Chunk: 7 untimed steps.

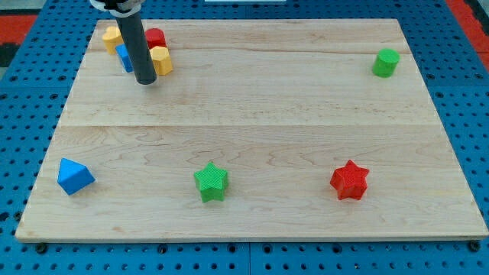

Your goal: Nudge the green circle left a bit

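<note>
The green circle is a small round block near the board's top right corner. My tip is at the view's top left, far to the left of the green circle. The rod stands just in front of a cluster of blocks: a yellow block touching its right side, a red block, a blue block partly hidden behind the rod, and another yellow block.
A blue block lies at the bottom left. A green star lies at the bottom centre. A red star lies at the bottom right. The wooden board rests on a blue perforated surface.
</note>
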{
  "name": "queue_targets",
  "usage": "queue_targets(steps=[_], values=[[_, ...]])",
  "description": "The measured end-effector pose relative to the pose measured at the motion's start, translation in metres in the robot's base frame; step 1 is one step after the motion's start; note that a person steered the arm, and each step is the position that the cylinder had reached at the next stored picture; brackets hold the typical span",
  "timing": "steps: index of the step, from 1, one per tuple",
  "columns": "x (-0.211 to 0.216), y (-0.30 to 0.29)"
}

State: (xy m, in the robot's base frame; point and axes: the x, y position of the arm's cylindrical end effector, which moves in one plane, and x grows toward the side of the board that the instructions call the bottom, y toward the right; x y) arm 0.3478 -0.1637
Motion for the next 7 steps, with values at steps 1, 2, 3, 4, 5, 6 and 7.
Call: queue_targets(steps=[1, 2, 3, 4, 5, 6, 7], values=[[0.003, 0.000], [0.008, 0.000], [0.019, 0.000], [0.032, 0.017], [0.046, 0.083], [0.041, 0.220], [0.022, 0.330]])
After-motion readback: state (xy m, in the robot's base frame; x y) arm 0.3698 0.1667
